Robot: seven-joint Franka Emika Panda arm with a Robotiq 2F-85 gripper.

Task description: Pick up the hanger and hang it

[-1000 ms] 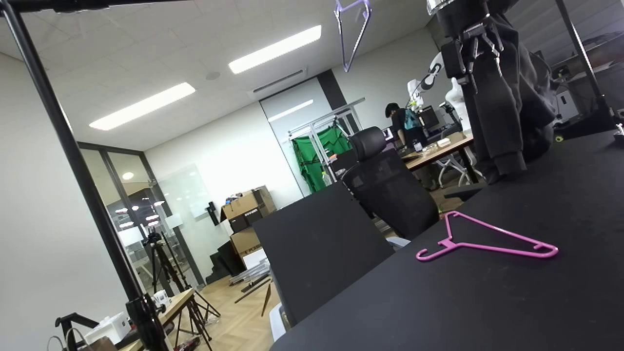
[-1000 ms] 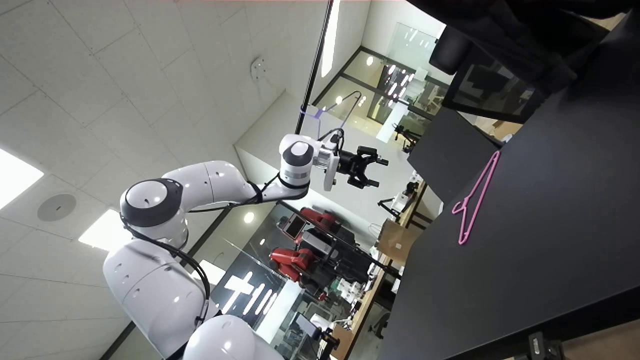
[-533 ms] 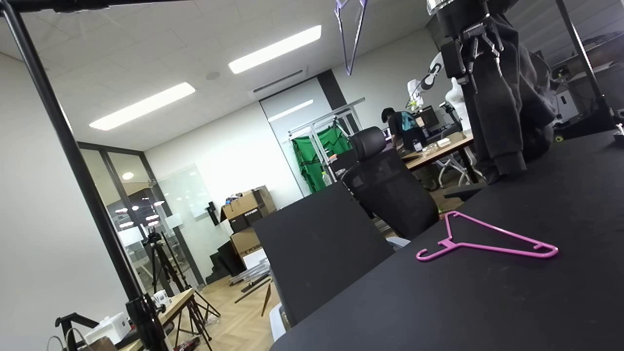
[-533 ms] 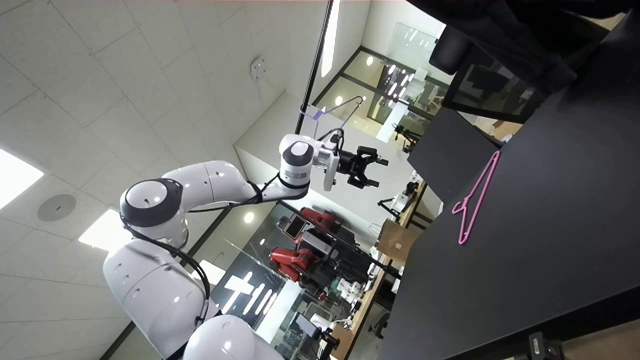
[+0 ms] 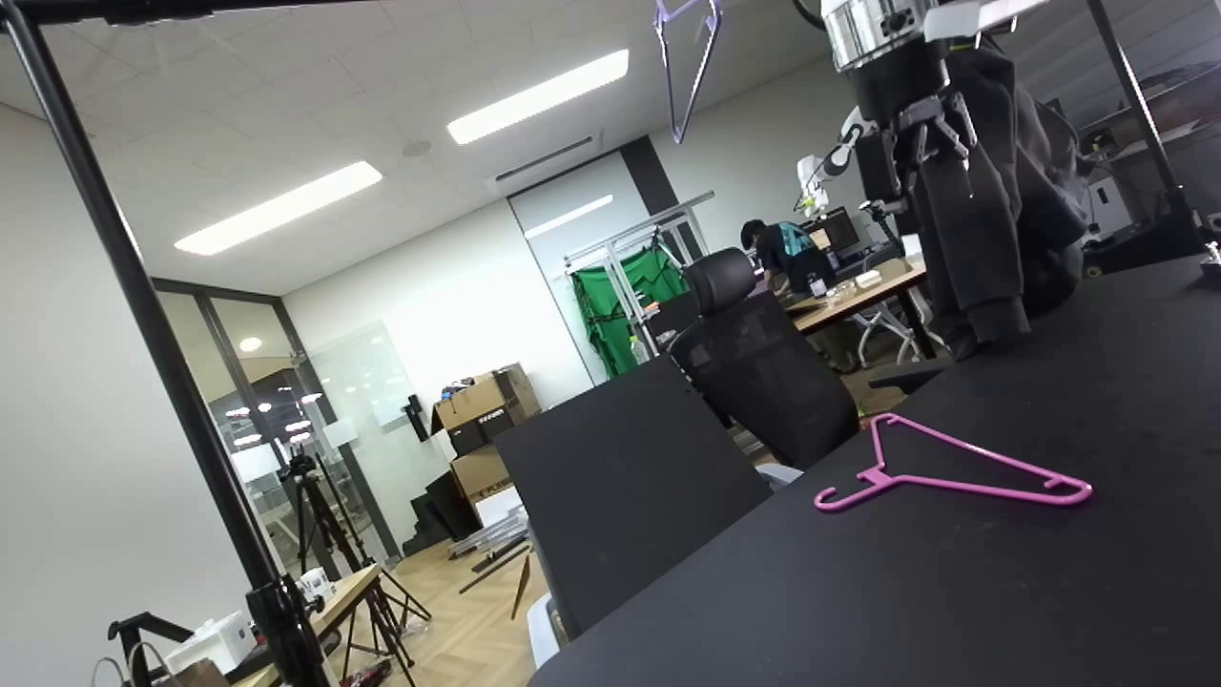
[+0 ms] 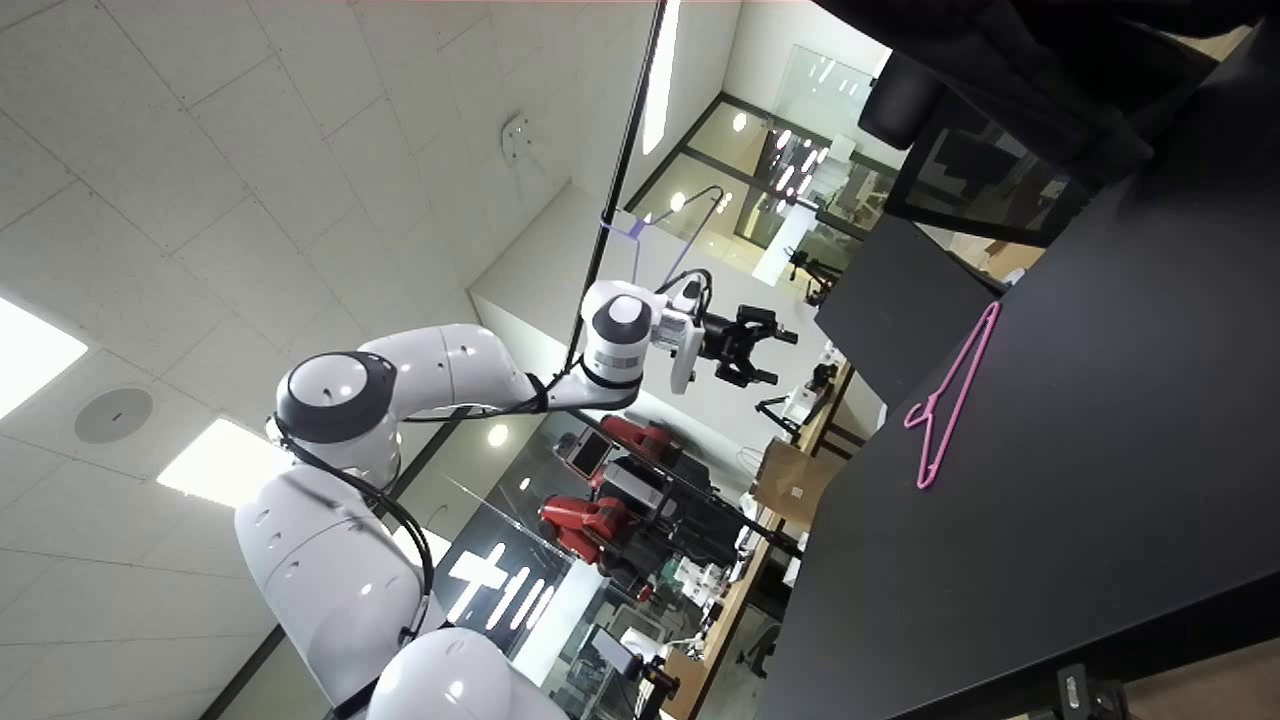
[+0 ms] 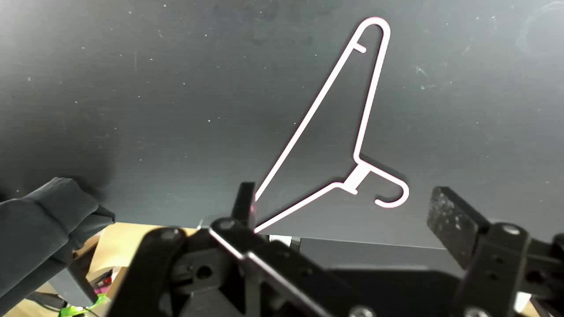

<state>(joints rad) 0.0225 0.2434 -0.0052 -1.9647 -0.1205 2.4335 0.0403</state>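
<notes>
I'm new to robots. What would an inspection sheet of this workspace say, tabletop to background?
Surface: black table, with pale specks in the wrist view.
Job's things: pink hanger lies flat on the table; purple hanger hangs from a black rail.
Clutter: cardboard boxes stacked in the background.
End effector: open above the table, holding nothing.
Cables: black cable runs along the white arm.
Surroundings: black mesh chair, distant person, dark clothing at the table's edge.
</notes>
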